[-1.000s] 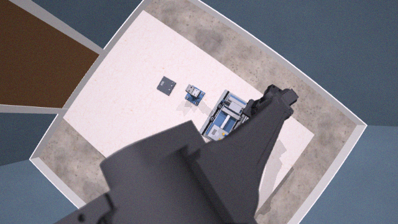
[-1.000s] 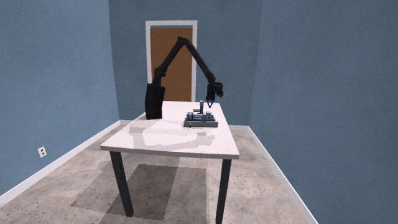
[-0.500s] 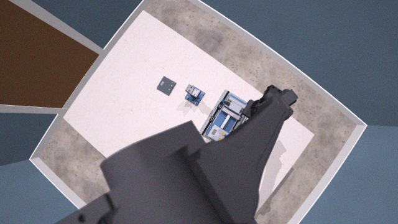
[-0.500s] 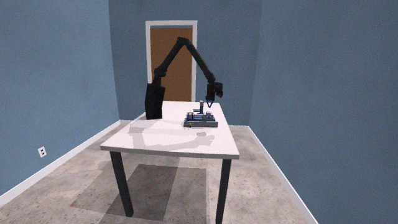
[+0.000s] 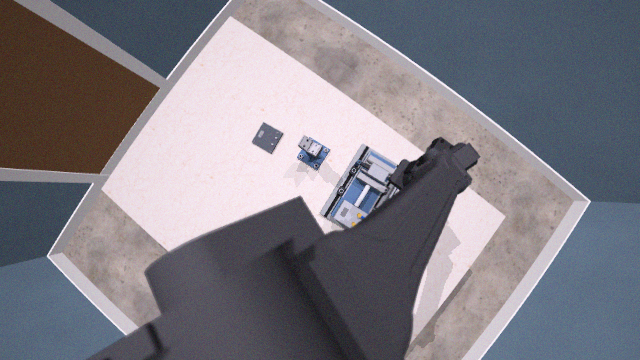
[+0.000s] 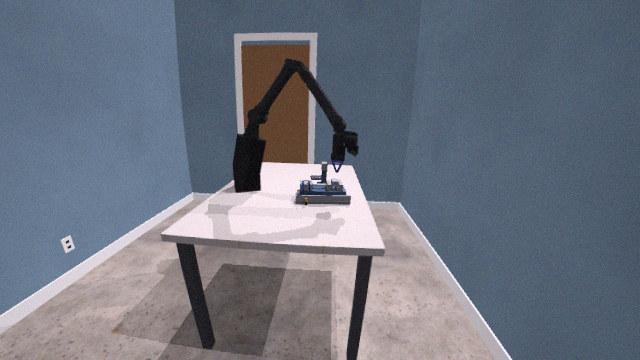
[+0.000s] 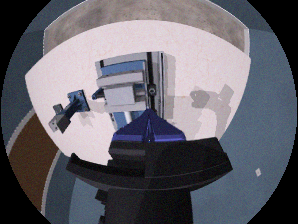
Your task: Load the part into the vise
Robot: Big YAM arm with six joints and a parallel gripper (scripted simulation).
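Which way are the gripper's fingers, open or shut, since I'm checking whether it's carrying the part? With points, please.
Shut: the gripper's [image 6: 337, 170] [image 7: 149, 111] blue fingers meet at their tips, nothing between.

Blue walls [image 5: 525, 90] [image 6: 500, 125] [image 7: 272, 100] are enclosing the rm, w/ white baseboard [image 5: 530, 270] [image 6: 435, 260] running along the bottom. Brown door [image 5: 65, 95] [image 6: 276, 100] [image 7: 25, 155] is standing in a white frame [image 6: 237, 90] beyond the table's far edge. White outlet [image 6: 67, 244] is sitting low on the L wall. White-topped table [image 5: 200, 125] [image 6: 280, 235] [image 7: 200, 60] is standing on mottled grey-brown flr [image 5: 360, 65] [image 6: 410, 310] [image 7: 150, 15], dark legs [image 6: 196, 295] showing under both near corners. Light is casting shadows across tabletop & flr.
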